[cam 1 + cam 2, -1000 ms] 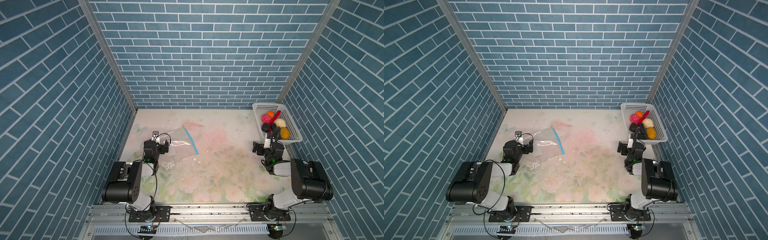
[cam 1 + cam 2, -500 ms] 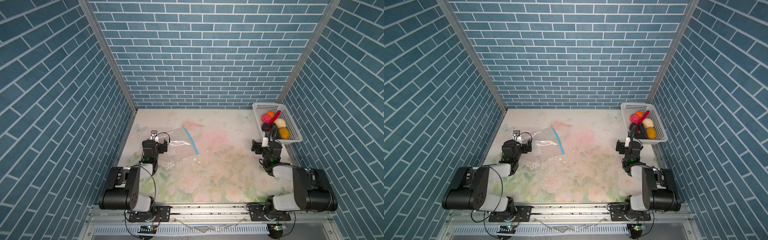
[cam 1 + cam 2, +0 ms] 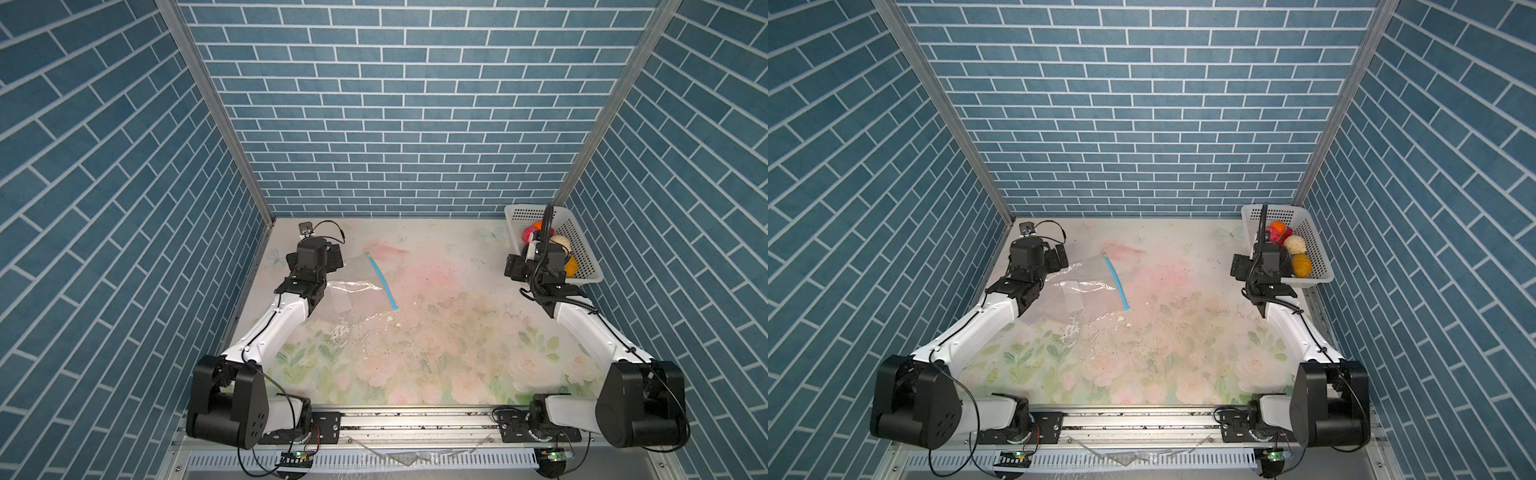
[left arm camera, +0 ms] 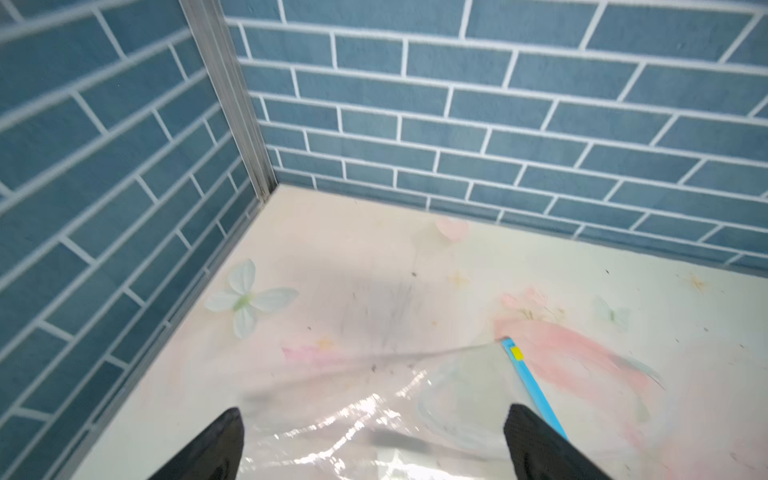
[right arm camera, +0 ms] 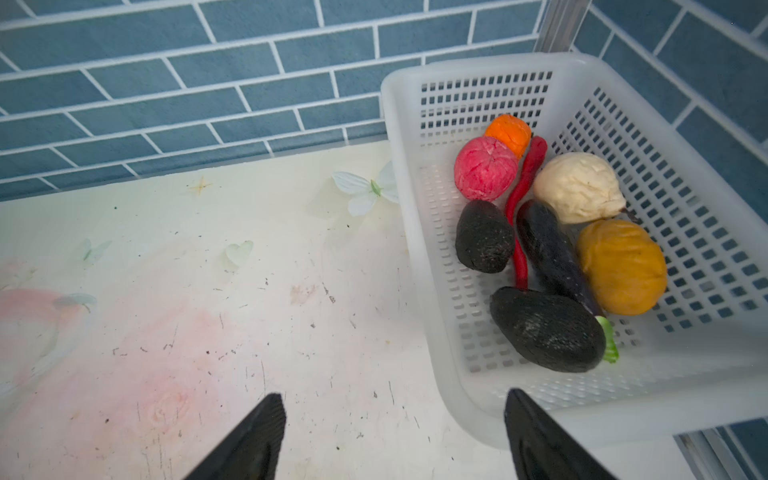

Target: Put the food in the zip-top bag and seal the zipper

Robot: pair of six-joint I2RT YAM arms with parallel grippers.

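The zip-top bag [image 3: 357, 291] lies flat and clear on the left of the table. Its light-blue zipper [image 3: 381, 286] runs along the edge toward the middle, with the yellow slider [image 4: 516, 353] at the far end. My left gripper [image 4: 374, 415] hovers open over the bag's left part and holds nothing. The food sits in a white basket [image 5: 409, 208]: a pink lump [image 5: 485, 168], an orange one [image 5: 509, 133], a red chili [image 5: 525, 187], a cream lump [image 5: 577, 187], a yellow-brown lump [image 5: 621, 266], two black lumps [image 5: 546, 328] and a dark eggplant [image 5: 548, 249]. My right gripper [image 5: 394, 399] stands open at the basket's near left corner.
The basket [image 3: 582, 249] stands in the back right corner against the side wall. Blue brick walls close in the table on three sides. The floral table top [image 3: 436, 324] is speckled with small crumbs between the bag and the basket.
Both arms have raised their grippers well above the table. The left gripper was already by the bag's left part and the right gripper by the basket's near corner; both have risen there.
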